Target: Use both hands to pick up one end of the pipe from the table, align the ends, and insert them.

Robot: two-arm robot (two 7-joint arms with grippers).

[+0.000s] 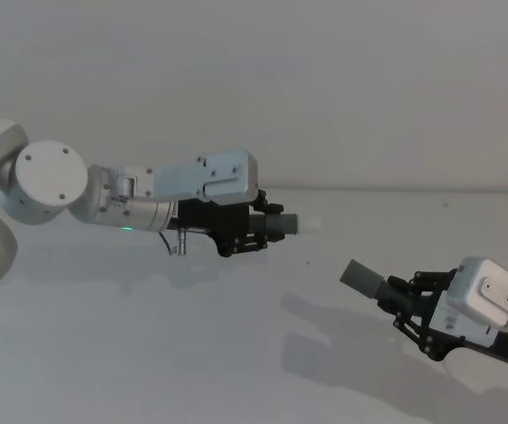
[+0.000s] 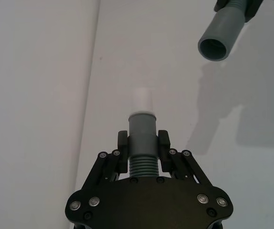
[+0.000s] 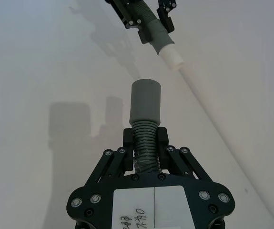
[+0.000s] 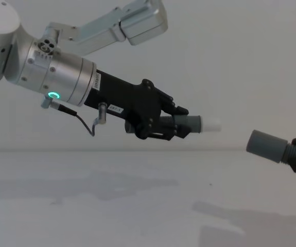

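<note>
Both pipe pieces hang in the air above the table (image 1: 147, 353). My left gripper (image 1: 252, 231) is shut on the rear end of the grey cuff, by the ribs, of the piece with the narrower white tip (image 2: 142, 99). Its tip points to the right. My right gripper (image 1: 404, 296) is shut on the ribs of the other piece, just behind its wider plain grey cuff (image 1: 360, 277). That cuff's open mouth (image 2: 213, 47) faces the white tip. The two ends stay apart, the wide cuff (image 4: 267, 145) lying lower and to the right of the tip (image 4: 211, 124).
The white table stretches out below both arms, with only their shadows (image 1: 342, 344) on it. A pale wall (image 1: 324, 88) rises behind it.
</note>
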